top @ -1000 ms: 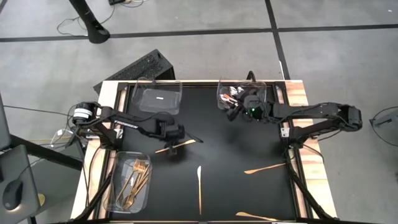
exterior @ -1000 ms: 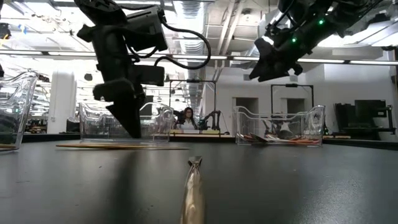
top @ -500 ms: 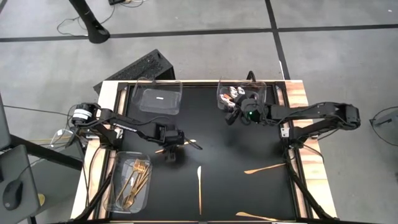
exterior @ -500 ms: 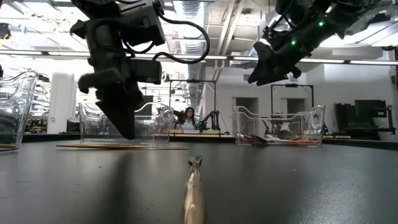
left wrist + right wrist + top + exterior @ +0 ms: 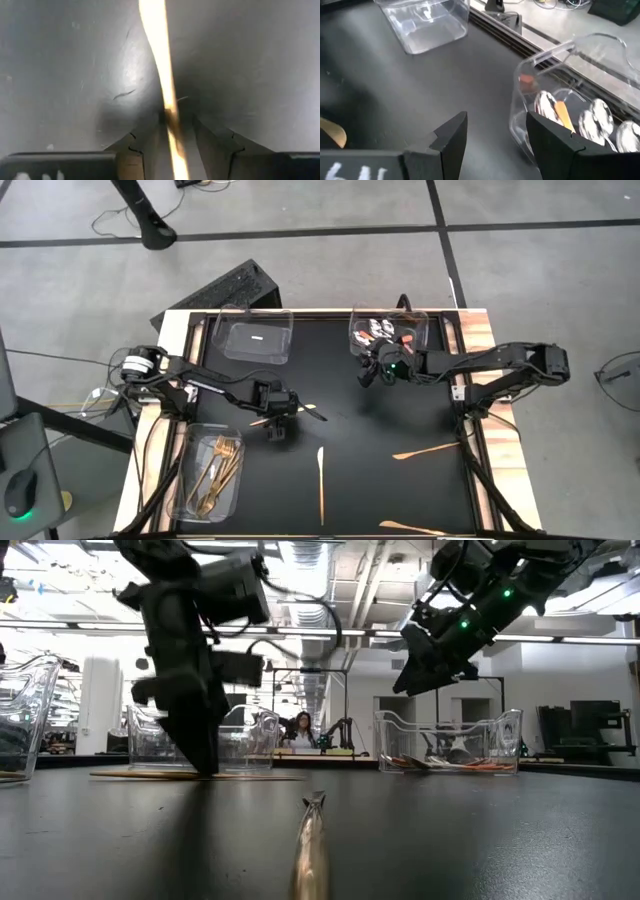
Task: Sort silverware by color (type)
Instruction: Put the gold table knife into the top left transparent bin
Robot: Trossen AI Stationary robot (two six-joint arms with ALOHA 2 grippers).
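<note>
A slim gold knife [image 5: 305, 413] lies flat on the black table left of centre. My left gripper [image 5: 277, 423] stands over it, pointing down, open, one finger on each side of the blade [image 5: 162, 75]; the left wrist view shows a gap on both sides. My right gripper [image 5: 366, 375] is open and holds nothing. It hovers above the table beside the clear tray [image 5: 352, 330] of silver-headed spoons [image 5: 592, 120] at the far edge. Gold forks [image 5: 218, 465] lie in the near-left tray [image 5: 190, 470].
A clear tray [image 5: 220, 340] with a small label sits at the far left. Another gold knife [image 5: 321, 480] lies near the centre of the near edge. Two gold utensils lie at near right [image 5: 425, 450] [image 5: 410, 527]. Bare black table lies between them.
My left gripper has moved toward the near edge and come down over the gold knife, ending astride it. My right gripper has drawn away from the spoon tray toward the table's left.
</note>
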